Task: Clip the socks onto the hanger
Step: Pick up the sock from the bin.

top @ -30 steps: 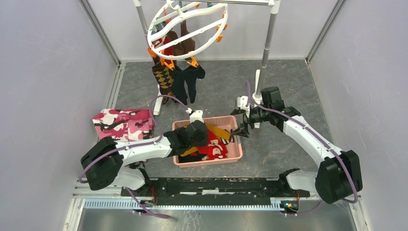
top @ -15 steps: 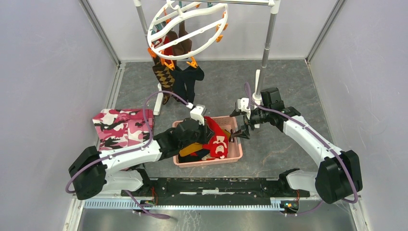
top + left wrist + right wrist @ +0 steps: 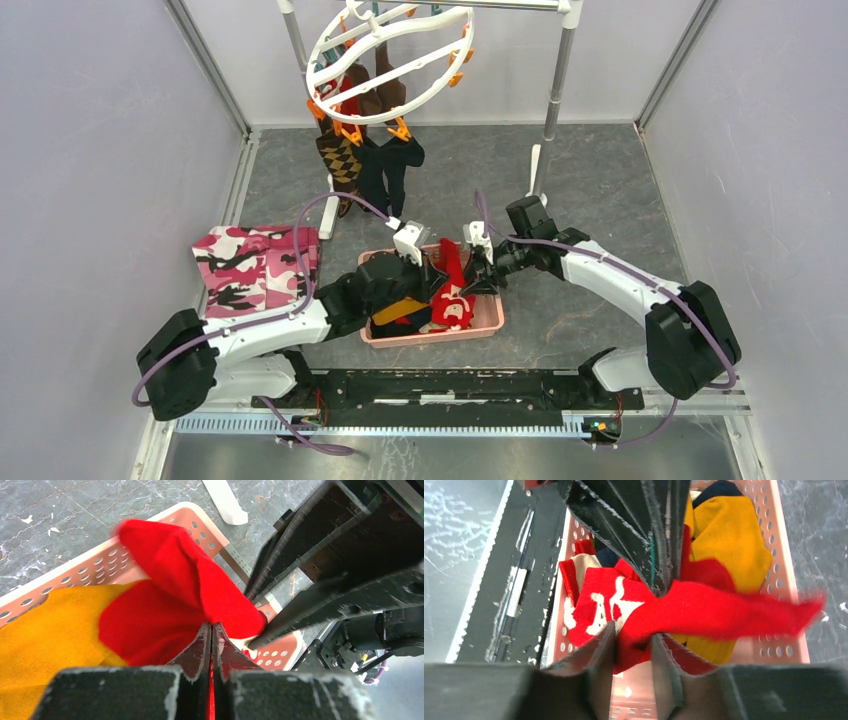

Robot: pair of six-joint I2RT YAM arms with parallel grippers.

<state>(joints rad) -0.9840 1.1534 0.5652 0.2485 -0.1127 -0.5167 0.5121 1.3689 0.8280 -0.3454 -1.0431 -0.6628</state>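
A red sock with a white pattern is lifted over the pink basket. My left gripper is shut on it, fingertips pinching the red cloth. From the right, my right gripper has its fingers closed against the same red sock, the cloth bunched between them. More socks lie in the basket, a mustard yellow one among them. The white round hanger hangs at the back, with an argyle sock and dark socks clipped on.
A pink camouflage cloth lies left of the basket. The metal rack's poles stand at the back, its white feet on the grey floor. Both arms crowd together over the basket's right half.
My right arm swung left to the basket and its jaws closed from wide open onto the red sock. The left gripper has lifted the red sock out of the basket, still shut on it.
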